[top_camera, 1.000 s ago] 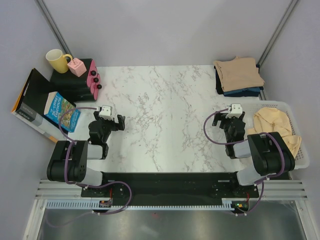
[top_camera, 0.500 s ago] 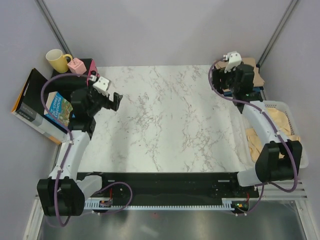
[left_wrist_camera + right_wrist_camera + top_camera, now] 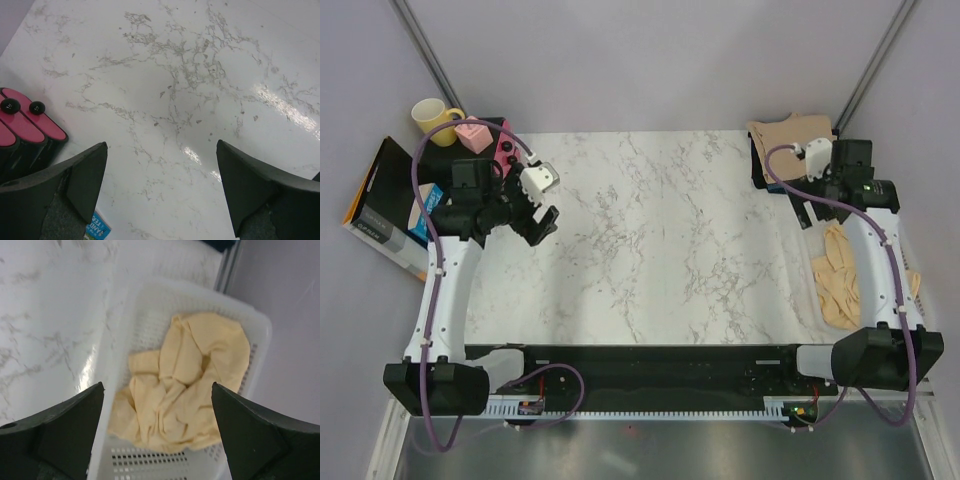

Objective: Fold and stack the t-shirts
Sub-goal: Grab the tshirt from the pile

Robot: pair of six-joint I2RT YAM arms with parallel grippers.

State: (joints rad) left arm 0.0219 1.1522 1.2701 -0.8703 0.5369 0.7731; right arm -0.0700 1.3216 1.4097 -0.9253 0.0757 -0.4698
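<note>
Directly under the spread, empty right gripper (image 3: 157, 387) lies the crumpled cream t-shirt (image 3: 200, 355) — left gripper (image 3: 160, 147), also spread, is well apart.

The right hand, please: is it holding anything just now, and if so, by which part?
Nothing is held. The right hand hangs open above the crumpled cream t-shirt in the white basket.

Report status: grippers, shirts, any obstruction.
Left gripper open, empty, over marble table. Right gripper open, empty, above white basket. Cream t-shirt crumpled in basket; tan t-shirt folded at far-right corner. Nothing blocking.
</note>
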